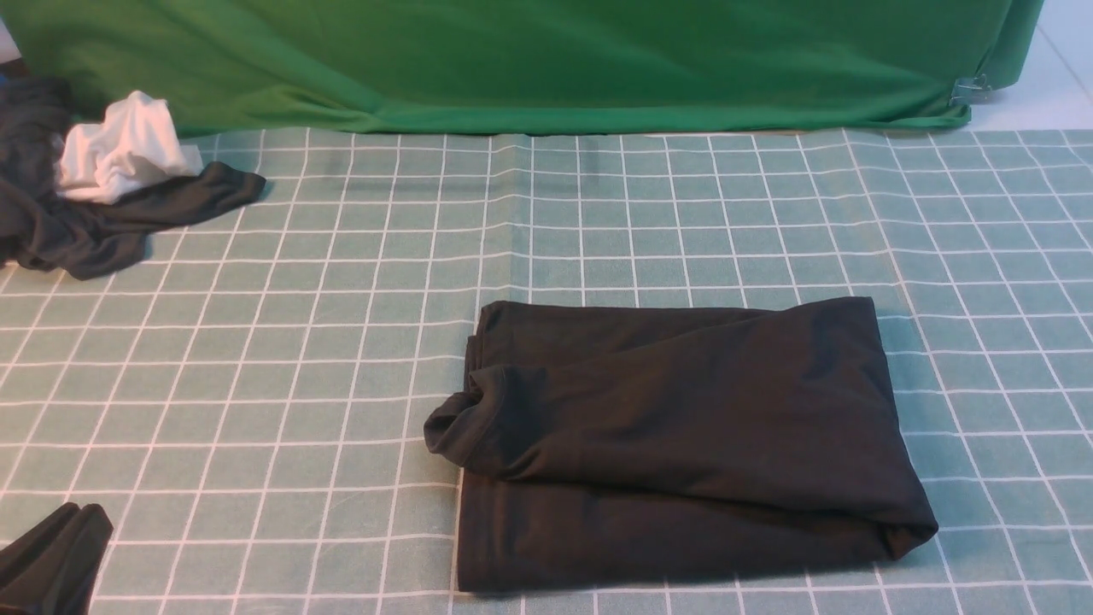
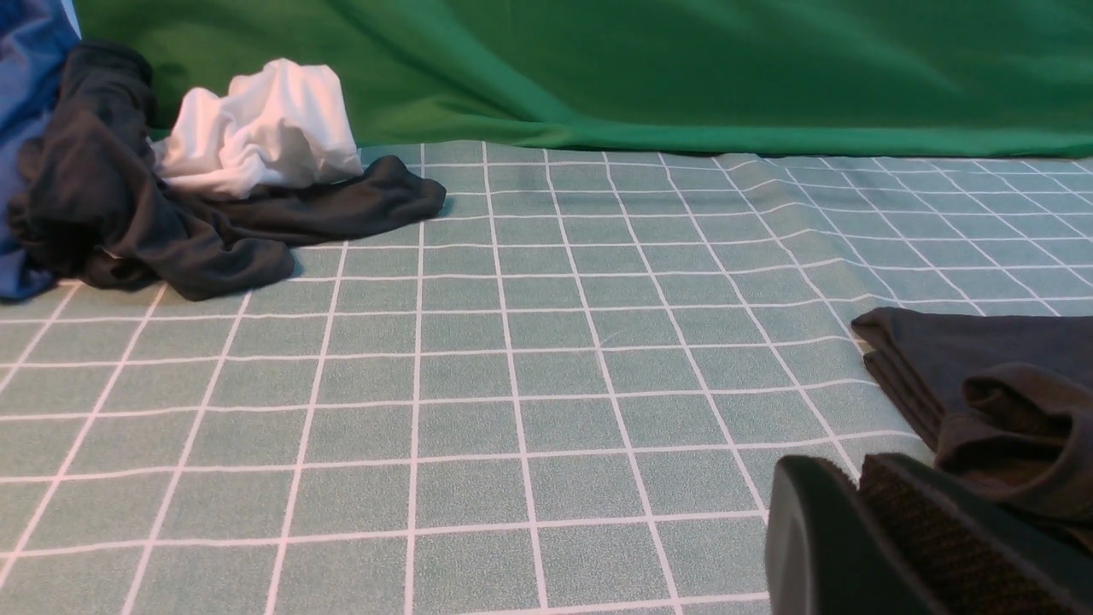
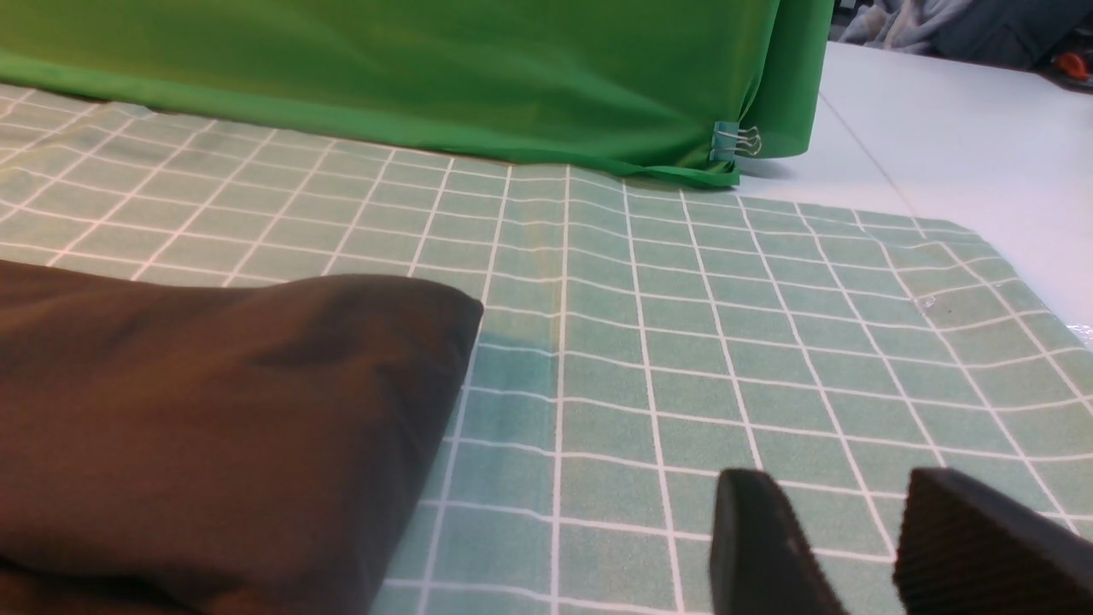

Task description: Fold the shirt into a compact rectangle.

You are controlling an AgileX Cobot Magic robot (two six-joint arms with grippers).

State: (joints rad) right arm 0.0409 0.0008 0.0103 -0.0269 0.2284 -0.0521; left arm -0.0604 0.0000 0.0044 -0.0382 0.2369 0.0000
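Note:
The black shirt (image 1: 683, 427) lies folded into a rough rectangle on the checked tablecloth, right of centre and near the front. A rolled lump bulges at its left edge. The left wrist view catches that left edge of the shirt (image 2: 982, 359) just beyond my left gripper (image 2: 845, 468), whose jaws are pressed together with nothing between them. In the right wrist view, my right gripper (image 3: 841, 483) stands open over bare tablecloth, to the right of the shirt (image 3: 196, 401) and apart from it. A small black shape (image 1: 51, 555) at the front left corner could be cloth or fingers.
A dark grey garment (image 1: 102, 231) with a crumpled white cloth (image 1: 119, 154) on it lies at the back left, next to blue fabric (image 2: 26, 85). A green backdrop (image 1: 512, 60) hangs along the back. The tablecloth ends at the right on a white surface (image 3: 956, 154).

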